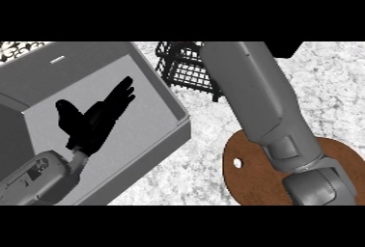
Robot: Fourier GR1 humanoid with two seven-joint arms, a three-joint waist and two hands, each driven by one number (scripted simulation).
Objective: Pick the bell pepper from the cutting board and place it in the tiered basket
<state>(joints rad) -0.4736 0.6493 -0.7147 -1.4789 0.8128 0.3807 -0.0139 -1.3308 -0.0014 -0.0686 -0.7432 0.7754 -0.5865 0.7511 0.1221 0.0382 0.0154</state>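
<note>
The round brown cutting board [246,185] with a small hole lies at the lower right, and no bell pepper shows on it or anywhere in view. The black wire tiered basket [187,70] stands at the top centre. My right forearm [260,103] rises from the lower right across the board and past the basket's right side to the top edge. A black patch [287,49] beside its end may be part of my right hand; the rest is cut off. My left hand [96,120] hangs open over the grey box at the left.
A large open grey box or drawer [160,99] fills the left side, its near wall running diagonally toward the board. Speckled counter [206,144] shows between the box, the basket and the board.
</note>
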